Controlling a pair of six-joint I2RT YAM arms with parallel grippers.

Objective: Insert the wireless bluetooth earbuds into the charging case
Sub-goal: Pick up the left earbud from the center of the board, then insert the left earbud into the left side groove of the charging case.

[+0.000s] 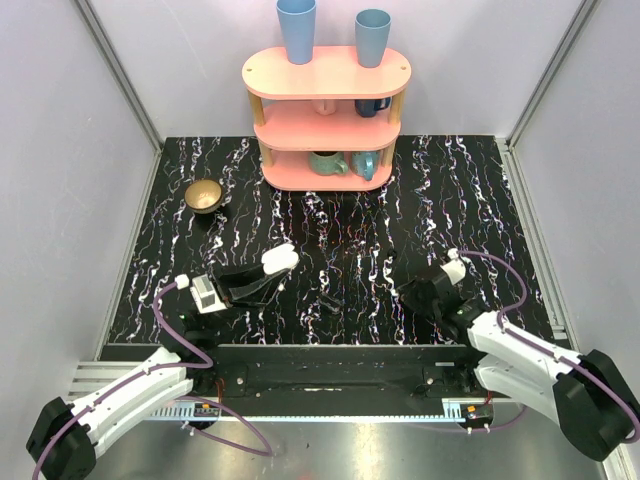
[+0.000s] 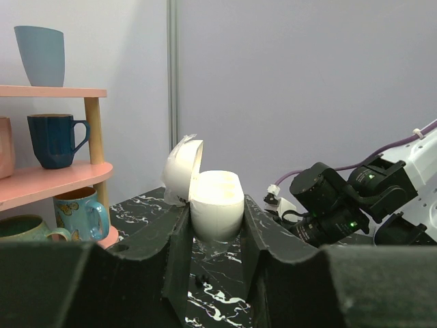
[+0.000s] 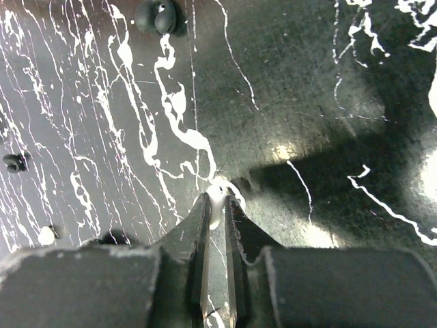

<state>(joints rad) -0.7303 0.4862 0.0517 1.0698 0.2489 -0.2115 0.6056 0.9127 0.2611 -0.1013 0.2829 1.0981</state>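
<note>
My left gripper (image 1: 268, 277) is shut on the charging case (image 1: 280, 260), a white oval case held above the marble table. In the left wrist view the case (image 2: 217, 205) sits upright between the pads with its lid (image 2: 181, 171) hinged open to the left. My right gripper (image 1: 403, 289) is down at the table to the right. In the right wrist view it (image 3: 216, 207) is shut on a tiny glossy white earbud (image 3: 216, 193) at its fingertips. A small white speck (image 3: 46, 235) lies low left; I cannot tell if it is the other earbud.
A pink three-tier shelf (image 1: 327, 118) with blue cups and mugs stands at the back. A tan bowl (image 1: 204, 195) sits back left. Small black ear tips (image 3: 156, 15) lie on the table (image 1: 470, 200) between the arms.
</note>
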